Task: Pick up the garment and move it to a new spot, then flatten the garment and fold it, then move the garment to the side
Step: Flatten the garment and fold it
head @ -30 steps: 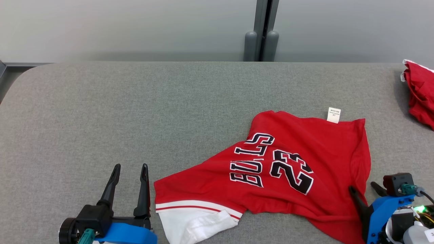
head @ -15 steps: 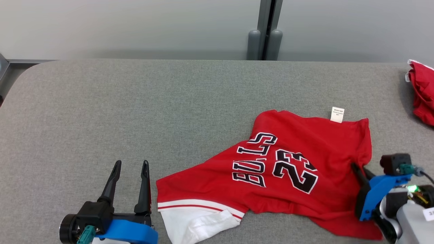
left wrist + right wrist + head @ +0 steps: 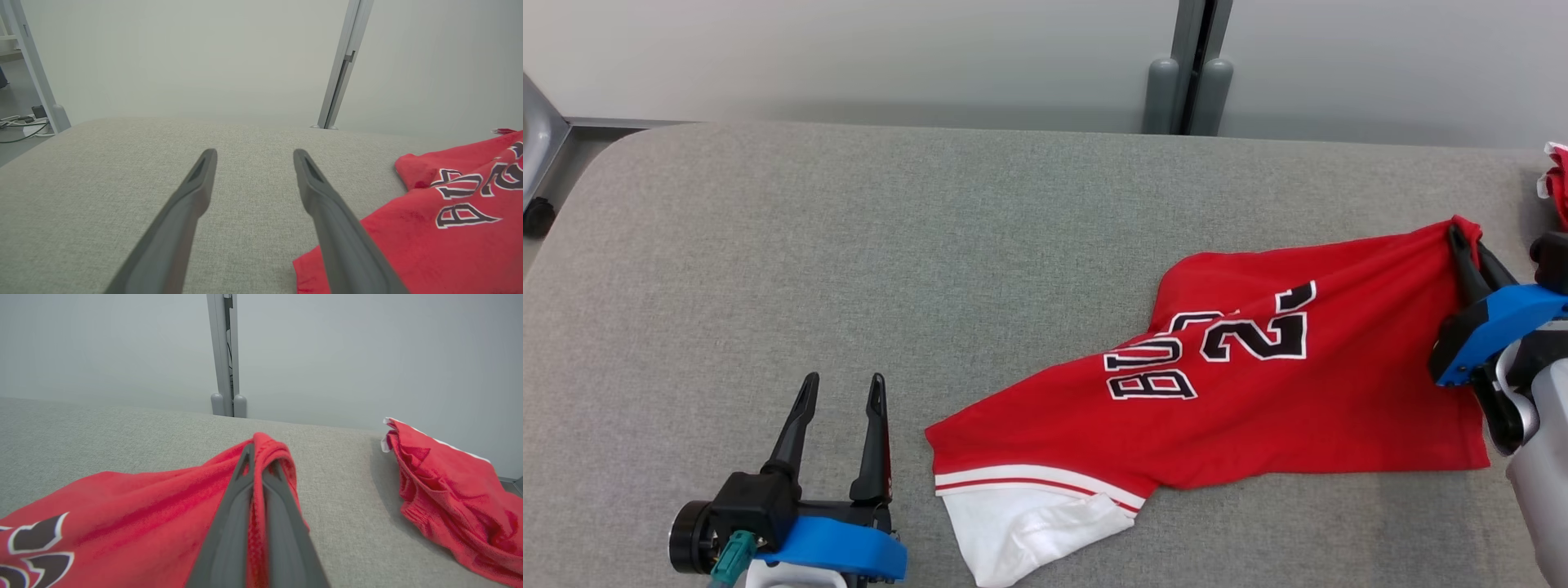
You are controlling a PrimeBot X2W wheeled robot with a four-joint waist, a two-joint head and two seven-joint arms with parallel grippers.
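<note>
The red jersey [image 3: 1258,425] lies on the grey table [image 3: 849,245], in the half toward 3 o'clock in the head view. It stretches from a white band with a red stripe at its 7 o'clock end up to a bunched corner at its 2 o'clock end. Black letters and a numeral edged in white run across its middle (partly hidden in a fold, so only some can be read). Most of the cloth rests flat on the table, with creases running toward the bunched corner.

That corner is pinched in the right gripper [image 3: 1463,235]. In the right wrist view the two dark fingers of the right gripper [image 3: 261,457] are pressed together, with a ridge of the jersey [image 3: 143,506] squeezed between them and curling over their tips.

The left gripper [image 3: 841,390] sits at 9 o'clock of the jersey, just beside the lower edge of the cloth but apart from it. Its fingers are spread wide and hold nothing. In the left wrist view, the left gripper [image 3: 253,154] points across bare table, with the jersey [image 3: 429,245] at 4 o'clock.

A second red garment [image 3: 449,490] lies crumpled at the table's 3 o'clock edge, apart from the jersey. A grey post [image 3: 1188,82] stands against the pale wall at 12 o'clock.
</note>
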